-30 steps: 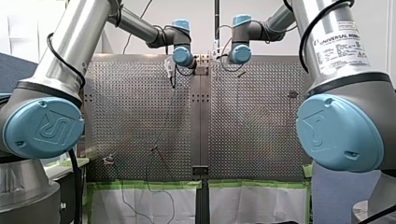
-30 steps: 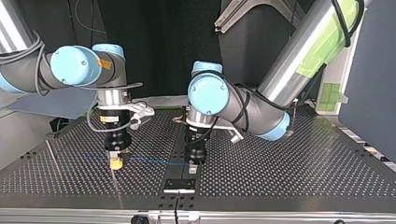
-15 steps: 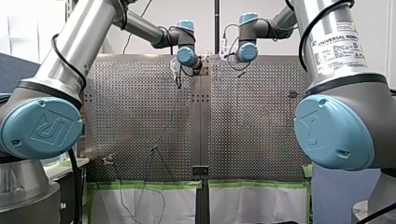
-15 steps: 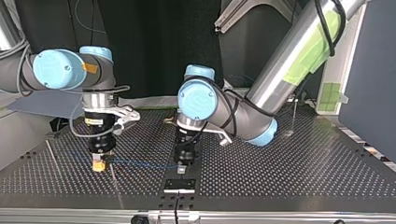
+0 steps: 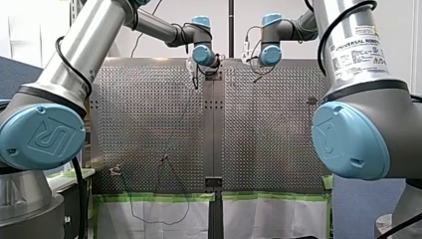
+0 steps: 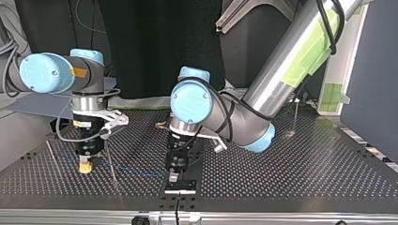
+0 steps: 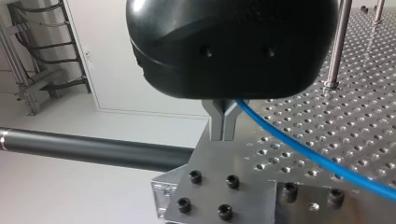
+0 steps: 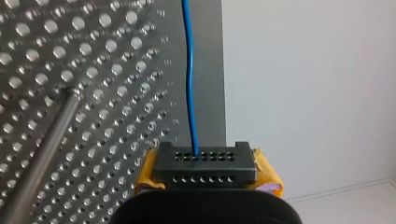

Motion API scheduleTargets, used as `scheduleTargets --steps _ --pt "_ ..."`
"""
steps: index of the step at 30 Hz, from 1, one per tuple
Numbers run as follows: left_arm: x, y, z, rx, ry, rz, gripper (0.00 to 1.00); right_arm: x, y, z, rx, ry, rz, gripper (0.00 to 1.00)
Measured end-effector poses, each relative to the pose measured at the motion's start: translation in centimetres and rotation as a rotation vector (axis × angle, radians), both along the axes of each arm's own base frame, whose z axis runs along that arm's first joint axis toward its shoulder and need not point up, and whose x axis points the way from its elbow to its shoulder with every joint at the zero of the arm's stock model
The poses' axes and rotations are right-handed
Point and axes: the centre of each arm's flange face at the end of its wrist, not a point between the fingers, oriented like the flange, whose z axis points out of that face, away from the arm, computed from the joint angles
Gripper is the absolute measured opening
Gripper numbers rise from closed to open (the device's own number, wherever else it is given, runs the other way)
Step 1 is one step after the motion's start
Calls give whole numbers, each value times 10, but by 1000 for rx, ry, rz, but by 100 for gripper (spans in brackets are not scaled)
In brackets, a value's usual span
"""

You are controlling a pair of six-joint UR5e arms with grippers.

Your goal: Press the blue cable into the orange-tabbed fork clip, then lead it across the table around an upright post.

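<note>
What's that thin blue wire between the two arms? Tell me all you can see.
The blue cable is thin, smooth and plastic-looking. It runs as one gently curved span just above the perforated table, held at the dark block with holes between the yellow pads of my right gripper and, further along, by the metal fingers of my left gripper.

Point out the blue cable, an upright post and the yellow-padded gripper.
blue cable [image 8: 189,93]: right wrist view, its straight middle stretch.
upright post [image 7: 337,46]: left wrist view, middle of shaft.
my right gripper [image 6: 85,167]: top view, between yellow pads.
</note>
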Motion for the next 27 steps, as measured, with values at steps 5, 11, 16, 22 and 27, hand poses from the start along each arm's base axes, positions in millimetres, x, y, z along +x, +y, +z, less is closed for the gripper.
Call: scheduleTargets --steps 5,11,16,22,27 --pt "5 -12 -10 14 29 -22 2 -8 -4 1 4 2 -14 0" --pt "13 -28 -29 37 77 -39 2 -17 -9 1 6 2 -30 0" --pt "17 -40 -30 37 76 -49 2 -25 -14 2 6 2 -44 0" --pt "15 -48 -10 15 42 -60 2 -34 -20 2 5 0 -61 0" --pt "13 -56 -9 12 39 -71 2 -42 -25 2 6 -2 -67 0"
